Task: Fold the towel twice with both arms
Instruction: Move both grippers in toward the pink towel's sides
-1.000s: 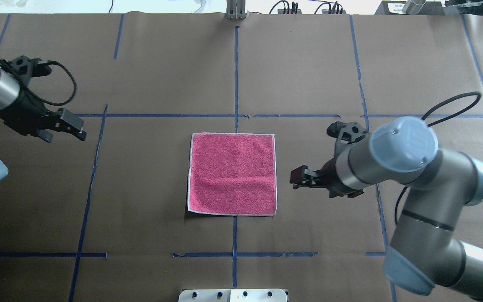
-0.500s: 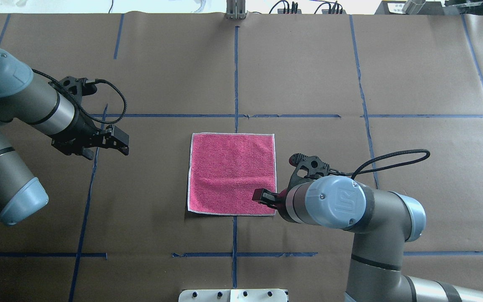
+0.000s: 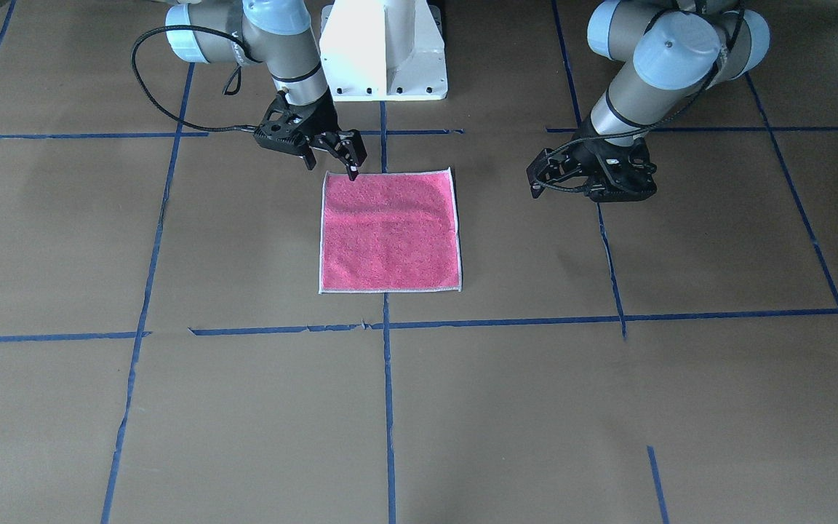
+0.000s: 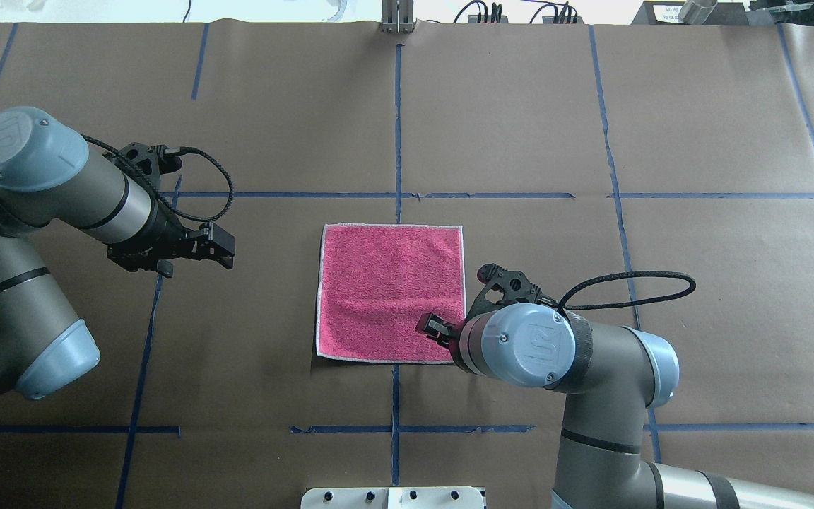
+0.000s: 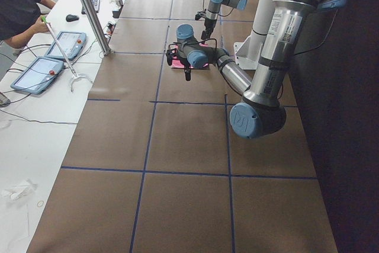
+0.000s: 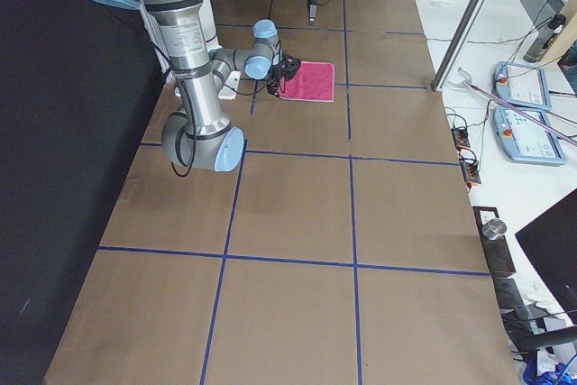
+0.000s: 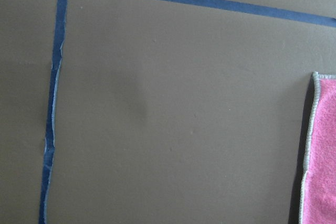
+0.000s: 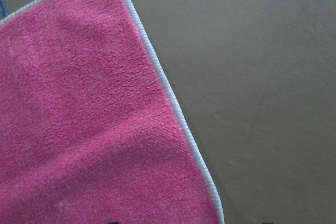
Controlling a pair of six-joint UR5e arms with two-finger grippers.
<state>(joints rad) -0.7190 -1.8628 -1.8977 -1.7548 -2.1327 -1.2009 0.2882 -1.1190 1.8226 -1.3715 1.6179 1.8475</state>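
Towel (image 4: 391, 293) is lying flat and open on the brown table (image 4: 520, 106), right in the middle, on a blue tape line between two crossings. Its pink side faces up, and you can see the thin white edge all the way around. There is only a soft little bump across it on the side nearer the robot. No fold has been made yet, so both folds are left to do. The right gripper (image 3: 332, 161) is down low over the towel's corner on the robot's right, on the side close to the robot. Its two fingers are apart and hold nothing. Its wrist camera shows the pink corner and the white edge very close below. I think this arm is getting ready to pinch that corner. The left gripper (image 4: 198, 253) is off to the towel's other side, well apart from it, over a blue tape line. Its fingers look apart too, and they are empty. Its wrist camera sees only a thin bit of the towel's edge at the side of the picture. I think the left arm has to get to its own corner before both arms can lift one side and lay it over the other. After that comes the second fold.
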